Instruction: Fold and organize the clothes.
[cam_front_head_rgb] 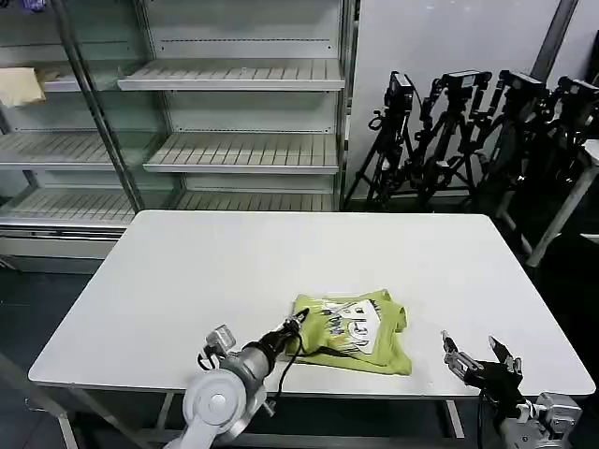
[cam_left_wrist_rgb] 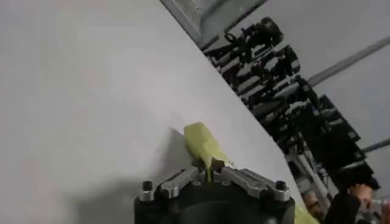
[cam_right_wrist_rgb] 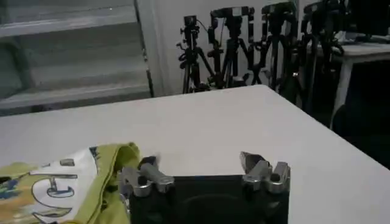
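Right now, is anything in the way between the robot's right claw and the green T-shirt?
Nothing visible is. The right gripper is open over the white table, with bare tabletop between it and the folded T-shirt. The left gripper is at the shirt's other edge.

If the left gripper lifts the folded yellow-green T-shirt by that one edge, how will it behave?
Probably floppy: the T-shirt lies in soft, uneven folds, so the layers would likely droop and unfold. It looks light. The left gripper is shut on its edge; the right gripper is open, beside it. Pushed, it would likely bunch on the table.
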You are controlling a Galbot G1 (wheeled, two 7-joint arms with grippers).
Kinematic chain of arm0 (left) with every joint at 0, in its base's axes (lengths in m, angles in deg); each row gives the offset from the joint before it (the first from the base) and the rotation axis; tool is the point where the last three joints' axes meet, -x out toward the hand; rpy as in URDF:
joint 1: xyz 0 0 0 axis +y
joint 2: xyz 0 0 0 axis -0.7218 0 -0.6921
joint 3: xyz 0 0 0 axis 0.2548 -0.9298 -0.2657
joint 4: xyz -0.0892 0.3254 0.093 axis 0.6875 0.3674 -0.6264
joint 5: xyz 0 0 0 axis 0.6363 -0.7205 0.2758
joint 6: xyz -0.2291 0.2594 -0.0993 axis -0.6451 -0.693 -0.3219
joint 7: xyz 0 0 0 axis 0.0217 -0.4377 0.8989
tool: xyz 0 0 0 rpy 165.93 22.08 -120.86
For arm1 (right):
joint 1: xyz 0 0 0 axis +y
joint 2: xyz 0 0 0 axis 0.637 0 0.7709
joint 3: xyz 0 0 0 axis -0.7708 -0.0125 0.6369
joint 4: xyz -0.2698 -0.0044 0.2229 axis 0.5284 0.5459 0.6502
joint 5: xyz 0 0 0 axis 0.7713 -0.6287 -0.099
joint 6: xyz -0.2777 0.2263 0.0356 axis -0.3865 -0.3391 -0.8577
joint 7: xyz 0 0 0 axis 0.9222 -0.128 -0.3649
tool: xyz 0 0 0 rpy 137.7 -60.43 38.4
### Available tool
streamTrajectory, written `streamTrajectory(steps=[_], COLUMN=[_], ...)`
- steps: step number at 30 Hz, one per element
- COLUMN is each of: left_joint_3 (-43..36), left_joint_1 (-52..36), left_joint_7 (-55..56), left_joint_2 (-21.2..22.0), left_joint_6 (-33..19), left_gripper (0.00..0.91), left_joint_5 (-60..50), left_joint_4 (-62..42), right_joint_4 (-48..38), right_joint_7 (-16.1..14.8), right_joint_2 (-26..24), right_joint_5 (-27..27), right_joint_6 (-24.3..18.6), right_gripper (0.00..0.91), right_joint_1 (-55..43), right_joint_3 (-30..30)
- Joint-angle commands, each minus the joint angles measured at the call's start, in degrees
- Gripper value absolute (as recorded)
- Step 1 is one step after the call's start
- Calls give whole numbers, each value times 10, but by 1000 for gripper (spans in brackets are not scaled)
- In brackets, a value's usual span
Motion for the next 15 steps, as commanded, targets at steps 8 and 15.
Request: streamTrajectory(steps=[8, 15], left_joint_3=[272, 408], left_joint_1=[44, 45], left_joint_7=[8, -5], left_joint_2=[-243, -449], left_joint_6=[36, 75], left_gripper=[20, 20], left_joint_5=[106, 61], left_joint_4=[73, 89], right_joint_4=[-17, -26], right_joint_7=[-2, -2], right_joint_2=[-1, -1], right_joint_5=[-6, -14], right_joint_6=[-2, -2], right_gripper=[907, 907], right_joint_1=[-29, -64], right_joint_3=[-21, -45])
